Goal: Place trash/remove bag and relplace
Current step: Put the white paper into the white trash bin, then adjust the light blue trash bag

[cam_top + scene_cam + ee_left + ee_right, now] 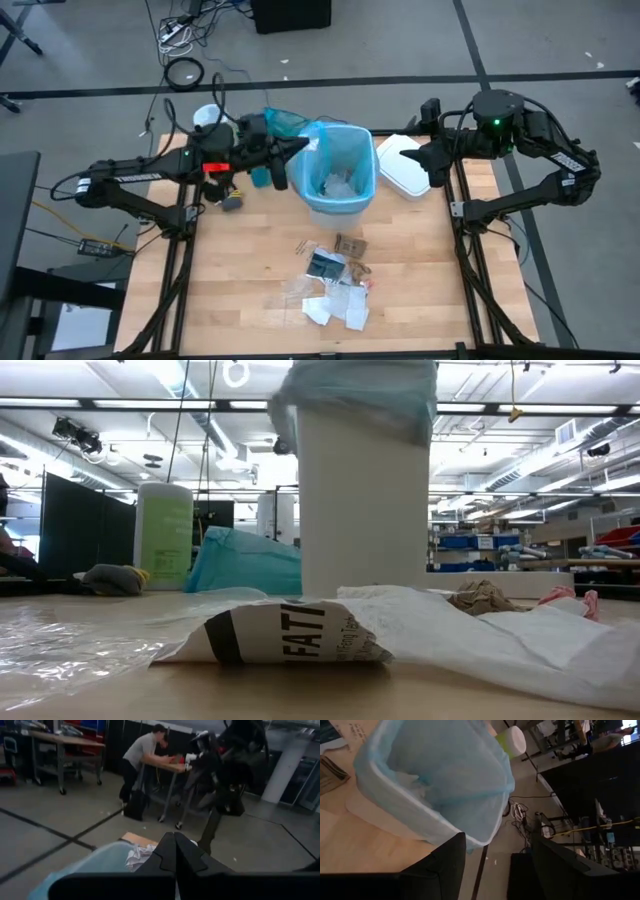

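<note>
Bag lines the bin at far centre of the surface, some trash still lying near. Left gripper sits at bag's left rim, jaws together, nearer arm. Right gripper waits right, jaws apart.

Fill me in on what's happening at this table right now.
The left pincer is shut and sits at the rim of the white bin, which is lined with the light blue bag; some crumpled trash is already inside. More trash lies scattered on the table in front of the bin. The right pincer is open and waits beside the bin, over a white lid.
</note>
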